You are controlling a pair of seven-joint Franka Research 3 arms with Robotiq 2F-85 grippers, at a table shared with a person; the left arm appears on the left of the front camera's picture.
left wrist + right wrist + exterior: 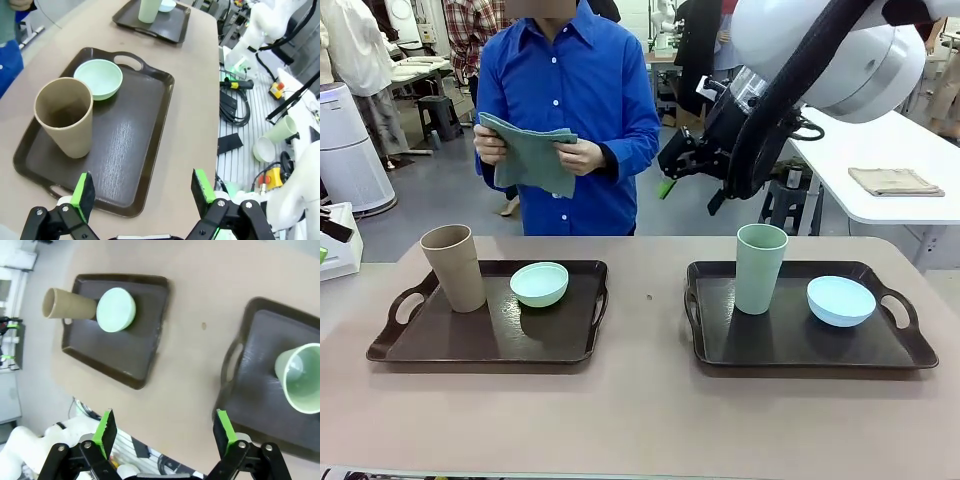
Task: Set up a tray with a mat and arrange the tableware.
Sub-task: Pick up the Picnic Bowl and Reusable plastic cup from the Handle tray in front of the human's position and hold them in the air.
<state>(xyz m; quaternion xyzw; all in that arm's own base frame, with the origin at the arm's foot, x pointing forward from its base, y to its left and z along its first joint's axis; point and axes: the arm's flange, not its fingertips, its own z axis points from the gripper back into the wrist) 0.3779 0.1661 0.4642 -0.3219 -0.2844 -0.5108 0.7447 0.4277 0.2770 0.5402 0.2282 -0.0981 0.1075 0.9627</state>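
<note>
I see both brown trays on the table (640,420), side by side and apart. The left tray (490,345) carries the tan cup (454,267) at its far left corner, with the mint green bowl (539,284) just beside it. The right tray (790,345) carries the sage green cup (760,268) and, near it, the pale blue bowl (840,300).

The tableware stands directly on the dark tray surface, with no mat under it. The person (570,100) at the far side holds a folded grey-green cloth (530,155) in both hands, well above the table. I take this cloth for the mat. So I judge the task is at its beginning: the mat must be laid, and the cups and bowls must then be arranged on it.

Each tray lies with its long axis along the table's width, one handle at each short end. Both cups stand upright with the mouth up, and both bowls have the open side up.

My left gripper (142,192) hangs off to the left of the left tray, jaws spread wide and holding nothing. My right gripper (165,432) is high over the table between the trays, likewise released and empty.
</note>
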